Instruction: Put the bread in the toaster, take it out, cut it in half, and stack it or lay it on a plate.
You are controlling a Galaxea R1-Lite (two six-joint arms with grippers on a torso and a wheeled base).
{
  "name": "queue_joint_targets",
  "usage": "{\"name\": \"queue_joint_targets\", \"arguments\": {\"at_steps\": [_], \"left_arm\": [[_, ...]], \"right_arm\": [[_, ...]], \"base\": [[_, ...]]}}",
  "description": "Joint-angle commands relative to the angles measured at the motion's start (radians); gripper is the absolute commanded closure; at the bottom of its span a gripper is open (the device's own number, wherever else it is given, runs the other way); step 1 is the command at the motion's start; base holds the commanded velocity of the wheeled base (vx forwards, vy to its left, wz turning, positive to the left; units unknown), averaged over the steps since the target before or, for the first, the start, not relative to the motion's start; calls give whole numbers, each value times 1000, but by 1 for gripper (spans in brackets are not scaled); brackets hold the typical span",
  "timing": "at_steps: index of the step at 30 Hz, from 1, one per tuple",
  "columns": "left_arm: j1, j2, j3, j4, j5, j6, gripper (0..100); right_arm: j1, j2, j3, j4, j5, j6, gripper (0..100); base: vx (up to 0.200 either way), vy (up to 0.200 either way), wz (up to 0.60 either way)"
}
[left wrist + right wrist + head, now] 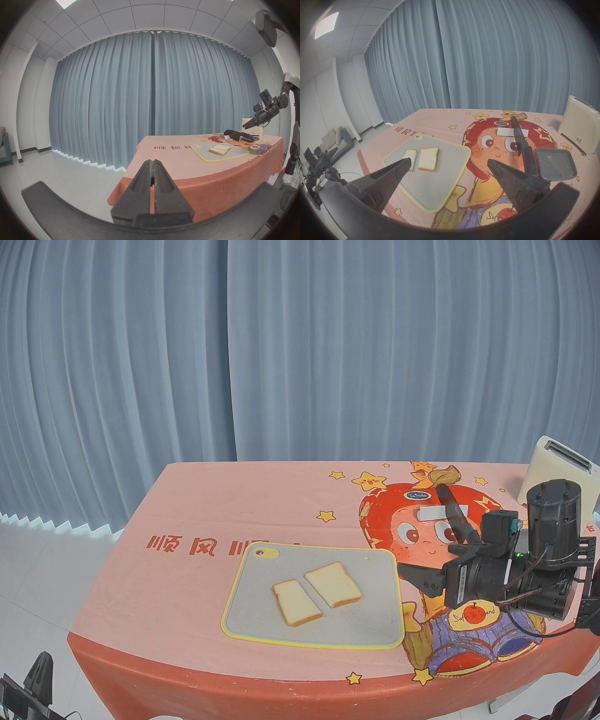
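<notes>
Two bread halves (pixel 296 602) (pixel 333 584) lie side by side, slightly apart, on a grey cutting board (pixel 369 624) with a yellow rim. In the right wrist view the bread halves (pixel 410 157) (pixel 428 158) sit on the board (pixel 434 187) beyond my right gripper (pixel 448 161), which is open and holds nothing. That gripper (pixel 425 557) hovers above the table just right of the board. A black knife (pixel 456 512) (pixel 523 147) lies on the cloth beside a grey square plate (pixel 555 159). The cream toaster (pixel 559 474) (pixel 579 125) stands at the back right. My left gripper (pixel 153 162) is shut and empty, low and well off the table's left side.
The table wears a pink cloth with a cartoon print (pixel 425 527). A small white label (pixel 430 513) lies under the knife blade. Blue curtains (pixel 250 352) hang behind the table. The far left edge of the cloth (pixel 187 515) is bare.
</notes>
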Motion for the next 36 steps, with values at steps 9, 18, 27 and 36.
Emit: {"name": "queue_joint_targets", "arguments": {"at_steps": [9,18,27,36], "left_arm": [[1,-5,18,0,0,0,100],[1,-5,18,0,0,0,100],[1,-5,18,0,0,0,100],[1,-5,18,0,0,0,100]], "right_arm": [[-17,88,-73,3,-1,-8,0],[-34,159,-183,61,-1,-31,0],[-14,309,-320,146,-1,-45,0],[-3,404,-373,146,-1,-46,0]], "base": [[0,0,0],[0,0,0],[0,0,0],[0,0,0]]}}
